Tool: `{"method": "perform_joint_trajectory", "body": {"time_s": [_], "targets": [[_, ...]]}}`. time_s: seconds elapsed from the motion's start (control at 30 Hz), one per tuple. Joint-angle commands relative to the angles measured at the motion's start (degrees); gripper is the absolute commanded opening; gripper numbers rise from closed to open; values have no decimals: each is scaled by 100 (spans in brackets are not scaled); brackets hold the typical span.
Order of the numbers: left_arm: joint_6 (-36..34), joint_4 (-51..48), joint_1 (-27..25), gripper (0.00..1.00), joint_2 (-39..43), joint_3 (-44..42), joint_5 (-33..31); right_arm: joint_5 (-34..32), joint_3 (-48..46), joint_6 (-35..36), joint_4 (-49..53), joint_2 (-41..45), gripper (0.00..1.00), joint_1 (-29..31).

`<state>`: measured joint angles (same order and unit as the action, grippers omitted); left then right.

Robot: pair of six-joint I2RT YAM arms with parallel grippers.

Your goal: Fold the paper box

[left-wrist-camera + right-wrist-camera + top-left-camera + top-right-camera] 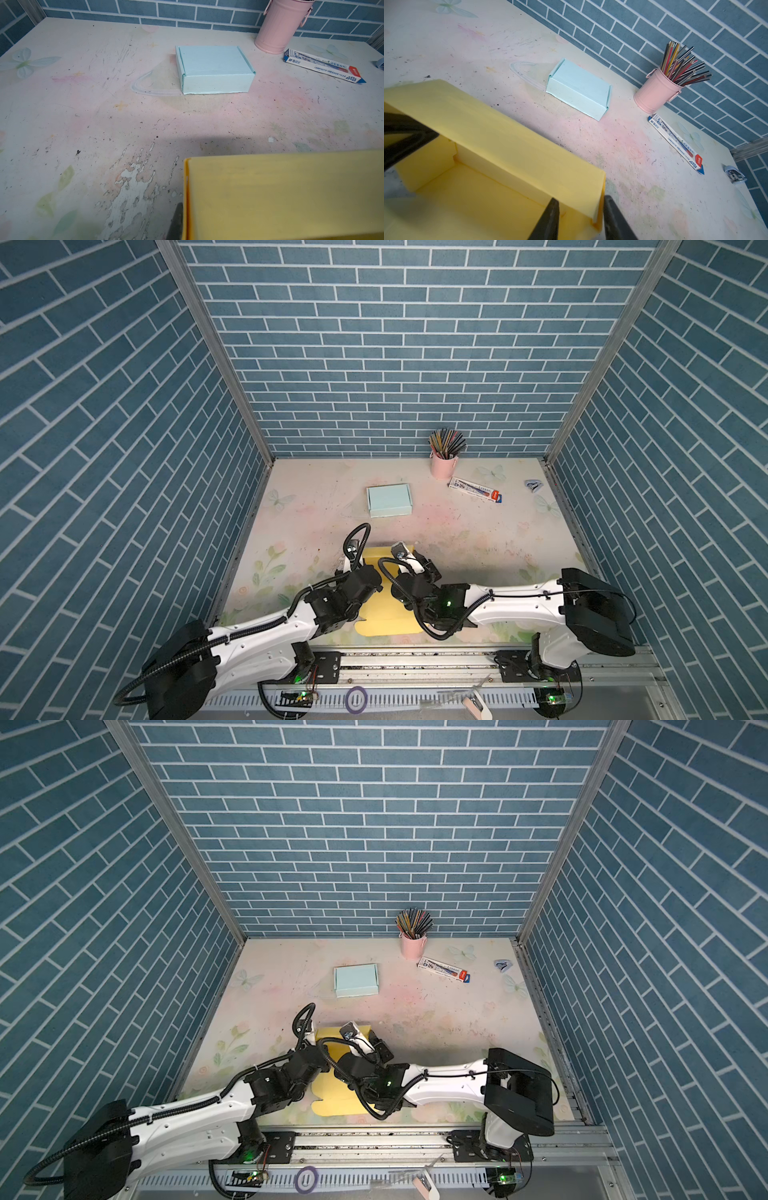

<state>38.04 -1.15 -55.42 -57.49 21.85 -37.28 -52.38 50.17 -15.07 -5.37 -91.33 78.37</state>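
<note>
The yellow paper box (pixel 384 614) (pixel 336 1094) lies near the table's front edge, partly folded, with its far wall and side walls raised. My left gripper (pixel 356 562) (pixel 185 224) is at the box's left wall. One dark finger (pixel 176 222) presses the wall's outside, the wall hides the other finger, and the gripper is shut on the wall. My right gripper (pixel 409 558) (pixel 581 218) straddles the right wall (pixel 598 199), one finger inside the box and one outside. Its jaws stand narrowly open around the doubled flap.
A folded light-blue box (pixel 389 500) (pixel 215 69) (pixel 579 89) sits mid-table behind the yellow one. At the back right are a pink cup of pencils (pixel 444 464), a pencil pack (pixel 477 489) and a small blue sharpener (pixel 534 486). Brick-patterned walls enclose the table on three sides.
</note>
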Motion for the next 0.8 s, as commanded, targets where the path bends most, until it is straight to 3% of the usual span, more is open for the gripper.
{"method": "perform_joint_trajectory", "body": {"time_s": [0.0, 0.27, 0.67, 0.77], "targets": [[178, -26, -27, 2, 126, 59, -173, -175, 22, -186, -143, -100, 36, -10], [195, 27, -23, 2, 159, 11, -155, -10, -186, -521, -272, -20, 31, -262], [203, 141, -46, 2, -159, 80, -155, -284, 291, -423, -271, -710, 0, -280], [222, 173, -48, 2, -185, 82, -168, -417, 287, -446, -307, -743, 0, -278]]}}
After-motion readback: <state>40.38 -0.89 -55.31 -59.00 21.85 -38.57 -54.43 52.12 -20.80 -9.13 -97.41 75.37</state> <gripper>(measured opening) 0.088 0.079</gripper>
